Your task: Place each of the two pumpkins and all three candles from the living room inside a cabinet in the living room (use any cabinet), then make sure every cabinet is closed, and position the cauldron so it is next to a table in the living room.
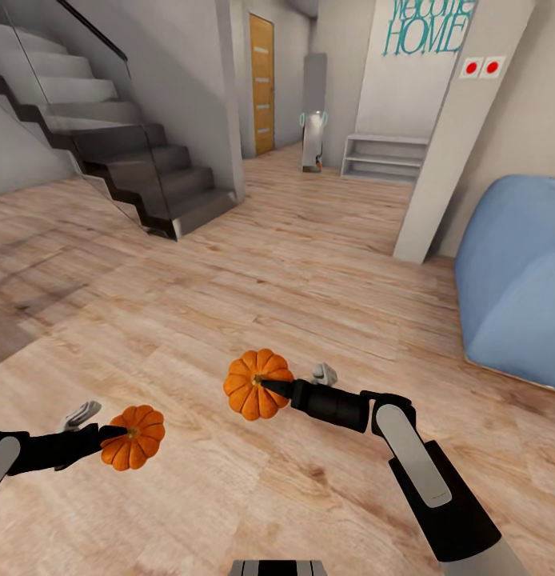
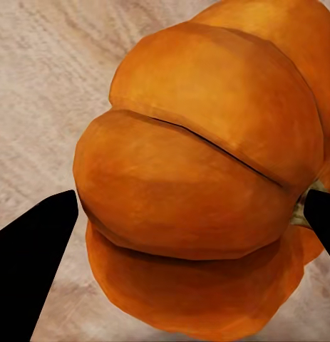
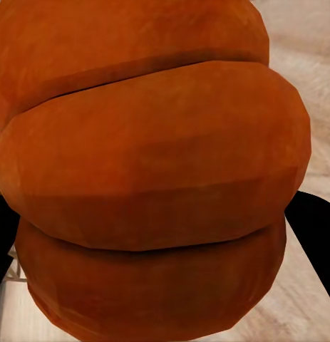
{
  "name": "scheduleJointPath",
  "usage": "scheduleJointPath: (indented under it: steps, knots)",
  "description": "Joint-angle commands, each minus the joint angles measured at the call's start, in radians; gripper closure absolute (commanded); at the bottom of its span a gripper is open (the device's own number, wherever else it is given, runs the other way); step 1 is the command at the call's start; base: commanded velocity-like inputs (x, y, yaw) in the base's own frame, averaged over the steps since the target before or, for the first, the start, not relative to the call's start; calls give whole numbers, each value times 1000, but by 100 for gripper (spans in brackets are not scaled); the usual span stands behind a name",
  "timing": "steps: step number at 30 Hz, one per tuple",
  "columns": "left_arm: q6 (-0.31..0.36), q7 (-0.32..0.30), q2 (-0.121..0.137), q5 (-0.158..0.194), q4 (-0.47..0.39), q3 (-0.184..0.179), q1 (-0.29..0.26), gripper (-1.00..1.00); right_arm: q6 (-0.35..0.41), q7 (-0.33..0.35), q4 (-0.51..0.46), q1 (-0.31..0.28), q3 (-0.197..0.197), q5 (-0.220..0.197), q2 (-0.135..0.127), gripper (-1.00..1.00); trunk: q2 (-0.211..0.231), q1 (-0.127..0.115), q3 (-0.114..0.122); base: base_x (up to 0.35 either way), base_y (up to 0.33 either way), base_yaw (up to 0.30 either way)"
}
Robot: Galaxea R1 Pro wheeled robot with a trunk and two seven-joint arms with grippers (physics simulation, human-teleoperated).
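Head view: 2 pumpkins, each carried above the wood floor (image 1: 309, 264). Left pumpkin (image 1: 133, 438) clamped in the left gripper (image 1: 117, 434), jaws closed on it; the left wrist view shows black fingers (image 2: 33, 256) on both sides of it. Right pumpkin (image 1: 257, 384) clamped in the right gripper (image 1: 271, 386), jaws closed on it. Stairs (image 1: 125, 152) far left, blue beanbag (image 1: 517, 280) at right, white shelf (image 1: 385, 156) by the far wall.

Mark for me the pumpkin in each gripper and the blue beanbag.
left pumpkin (image 1: 133, 438), head view, middle of its ribbed side.
right pumpkin (image 1: 252, 386), head view, its left ribs.
blue beanbag (image 1: 517, 272), head view, middle of its visible side.
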Motion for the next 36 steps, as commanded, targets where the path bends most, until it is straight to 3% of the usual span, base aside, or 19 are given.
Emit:
scheduleJointPath:
  steps: [1,5,9,12,36]
  knots:
    - [5,-8,0,-6,0,2,0,100,2,-5,-1,-1,1,-7,-1,100,7,-4,2,0,0,0]
    - [4,-7,-1,-6,3,2,0,100,1,-4,-1,-1,-2,-9,-1,100,35,-19,14,0,0,0]
    - [3,-7,-1,-6,10,2,0,100,4,-3,-1,-1,-42,-9,0,100,63,-35,22,0,0,0]
    - [3,-7,-1,-6,10,2,0,100,4,-3,0,-1,-48,-9,0,100,84,-46,27,0,0,0]
    - [2,-6,-2,-8,11,0,0,100,3,-1,-2,-1,-51,-6,1,100,252,-138,68,0,0,2]
